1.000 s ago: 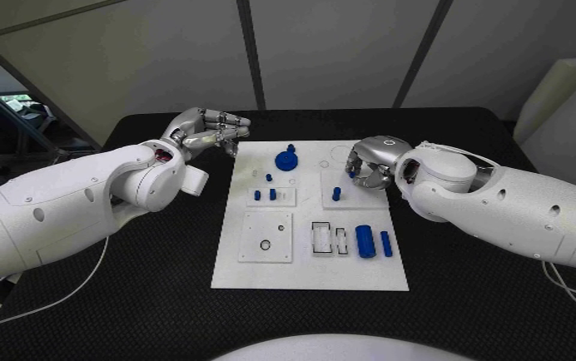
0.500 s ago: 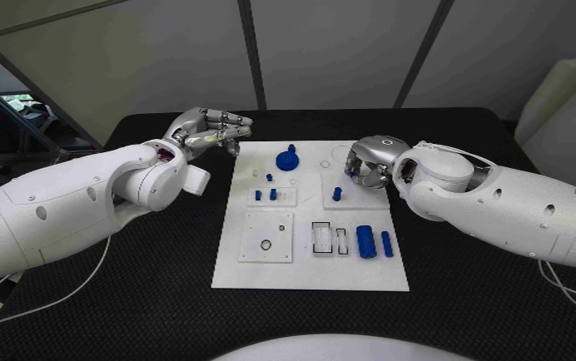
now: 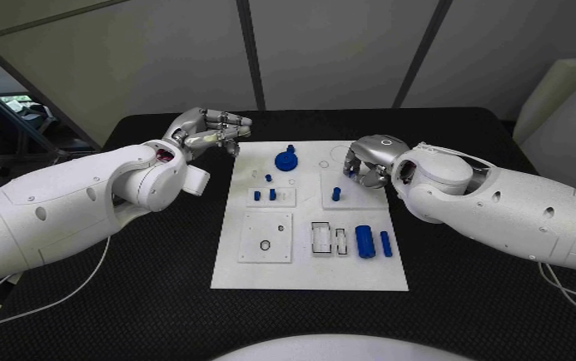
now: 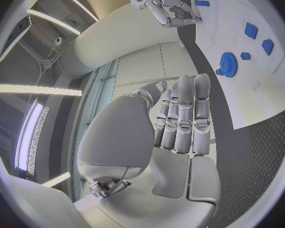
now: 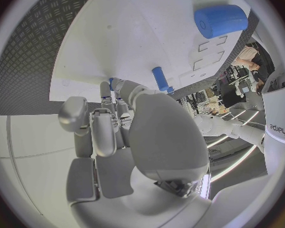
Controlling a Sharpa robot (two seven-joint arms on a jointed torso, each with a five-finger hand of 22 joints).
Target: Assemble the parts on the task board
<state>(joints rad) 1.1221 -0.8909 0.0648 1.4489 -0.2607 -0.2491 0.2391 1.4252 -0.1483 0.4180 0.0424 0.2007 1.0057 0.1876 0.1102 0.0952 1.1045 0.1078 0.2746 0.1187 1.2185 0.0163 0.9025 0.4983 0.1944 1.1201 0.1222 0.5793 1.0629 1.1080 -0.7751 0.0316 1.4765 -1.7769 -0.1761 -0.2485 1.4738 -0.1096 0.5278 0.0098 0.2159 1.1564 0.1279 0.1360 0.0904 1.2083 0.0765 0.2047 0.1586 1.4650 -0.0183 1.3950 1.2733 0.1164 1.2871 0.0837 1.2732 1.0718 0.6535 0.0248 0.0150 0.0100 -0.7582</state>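
The white task board (image 3: 300,265) lies in the middle of the black table. On it I see a blue gear (image 3: 287,160), a standing blue peg (image 3: 337,194), several small blue pieces (image 3: 269,195), and a blue cylinder (image 3: 364,241) beside a blue bar (image 3: 385,243). My right hand (image 3: 364,166) hovers over the board's far right part, just beyond the peg (image 5: 160,79). Its curled fingers (image 5: 108,93) pinch a small blue part (image 5: 111,80) at their tips. My left hand (image 3: 211,133) hangs off the board's far left corner, its fingers (image 4: 187,111) side by side and holding nothing.
A thin black ring (image 3: 265,245) lies in the near left square plate, and a rectangular frame (image 3: 322,239) sits beside the cylinder. Black table (image 3: 132,294) surrounds the board on all sides. Grey wall panels stand behind the table.
My right hand has crept slightly toward the board's far middle. The left hand and the parts on the board have not moved.
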